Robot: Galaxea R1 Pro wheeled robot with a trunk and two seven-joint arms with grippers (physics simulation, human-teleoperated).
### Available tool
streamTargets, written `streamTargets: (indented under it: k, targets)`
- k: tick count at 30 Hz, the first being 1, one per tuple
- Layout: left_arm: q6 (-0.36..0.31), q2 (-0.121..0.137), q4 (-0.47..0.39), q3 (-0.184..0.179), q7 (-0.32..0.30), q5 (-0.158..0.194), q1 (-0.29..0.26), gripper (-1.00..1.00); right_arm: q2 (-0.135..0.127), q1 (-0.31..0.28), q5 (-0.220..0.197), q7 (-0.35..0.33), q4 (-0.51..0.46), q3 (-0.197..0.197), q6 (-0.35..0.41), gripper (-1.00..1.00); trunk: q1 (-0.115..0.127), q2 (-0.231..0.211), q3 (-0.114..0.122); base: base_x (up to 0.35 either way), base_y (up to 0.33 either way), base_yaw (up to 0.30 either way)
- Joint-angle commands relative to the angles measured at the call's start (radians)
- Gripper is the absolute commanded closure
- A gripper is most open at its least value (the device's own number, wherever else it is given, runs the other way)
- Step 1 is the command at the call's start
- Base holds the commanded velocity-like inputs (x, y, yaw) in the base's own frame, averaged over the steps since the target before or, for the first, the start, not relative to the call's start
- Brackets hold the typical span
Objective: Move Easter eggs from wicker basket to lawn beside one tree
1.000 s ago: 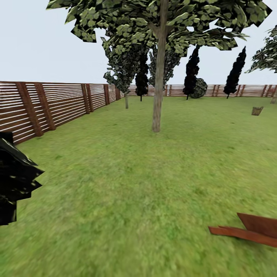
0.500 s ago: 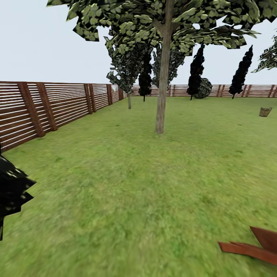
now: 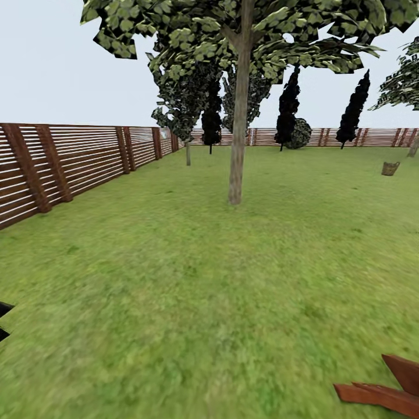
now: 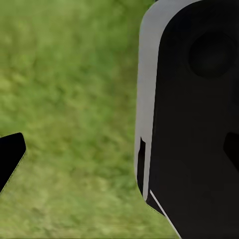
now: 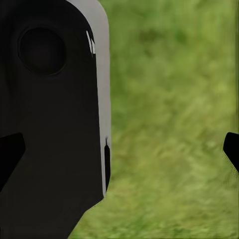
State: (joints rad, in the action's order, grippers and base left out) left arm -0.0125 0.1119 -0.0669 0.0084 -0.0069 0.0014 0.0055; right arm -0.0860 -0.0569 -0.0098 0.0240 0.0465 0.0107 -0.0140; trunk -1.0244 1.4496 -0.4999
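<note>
Far off at the right, the small brown wicker basket stands on the lawn. The Easter eggs are too small to make out at this distance. Ahead in the middle rises a tree with a straight grey-brown trunk and a leafy canopy. In the left wrist view, my left gripper hangs open over grass, one black fingertip at the picture's edge. In the right wrist view, my right gripper is open too, a fingertip over grass. Nothing is between either pair of fingers.
A brown slatted fence runs along the left and across the back. Slim dark trees line the back fence. Reddish-brown boards lie on the grass at the lower right. My own dark body shows beside each gripper.
The whole view has shifted, so the camera has moved. The black spiky shape at the left edge has almost slid out of the picture. The tree's base sits slightly lower.
</note>
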Motion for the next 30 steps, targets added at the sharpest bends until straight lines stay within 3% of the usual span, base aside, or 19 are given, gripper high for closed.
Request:
streamTargets:
  k: [1,30]
  targets:
    - [-0.001,0.000,-0.002,0.001,-0.001,0.000,0.001,-1.00,0.000,-0.001,-0.001,0.002,0.003,0.001,-0.001,-1.00,-0.001,0.000,-0.001,0.329,0.000,-0.004]
    - [-0.001,0.000,-0.002,0.001,-0.001,0.000,0.001,-1.00,0.000,-0.001,-0.001,0.002,0.002,0.001,-0.002,-1.00,-0.001,0.000,-0.001,0.329,0.000,0.000]
